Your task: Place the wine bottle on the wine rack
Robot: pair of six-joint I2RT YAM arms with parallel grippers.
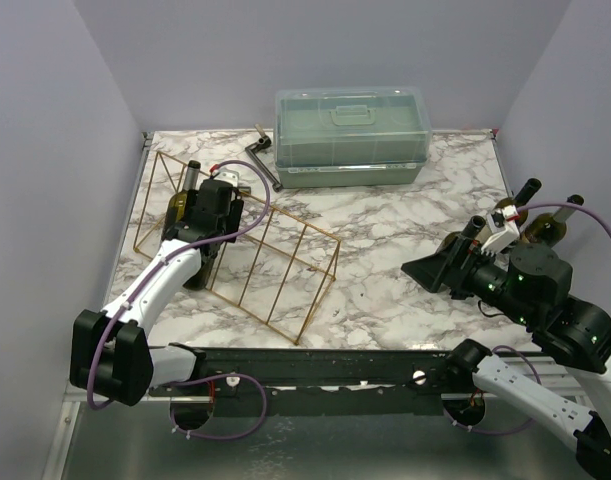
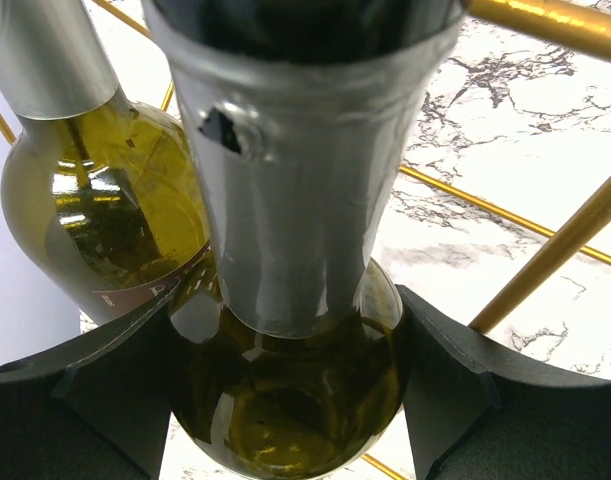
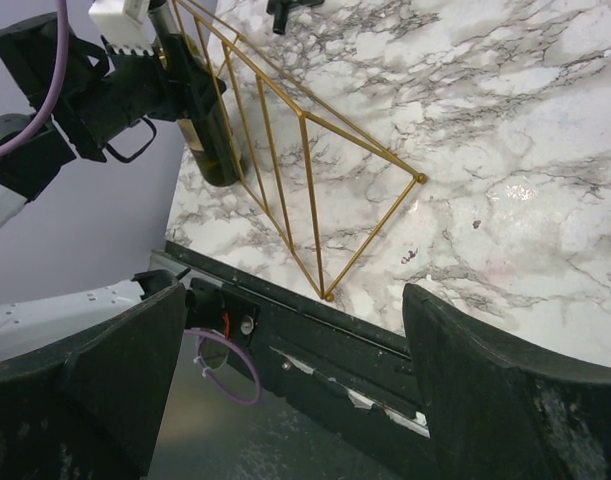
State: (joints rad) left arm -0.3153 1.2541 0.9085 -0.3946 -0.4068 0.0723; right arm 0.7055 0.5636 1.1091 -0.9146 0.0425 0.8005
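Showing marble table [image 1: 385, 240] with rack [image 1: 275, 260] slanting across left-centre of top view, green box [image 1: 350, 135] at upper centre. Gripping bottle [image 2: 295, 200] with left gripper [image 1: 197, 212] at rack's upper-left end, among its wires, another bottle [image 2: 95, 200] just beside. Holding right gripper [image 1: 440, 270] wide open and empty at right-centre, well apart from rack.

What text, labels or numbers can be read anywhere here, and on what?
None legible in any view.
Unreadable: the brown label on the olive-green glass bottle at the left of the left wrist view; pale marks, cropped and blurred.
No print visible on the translucent green lidded plastic box.
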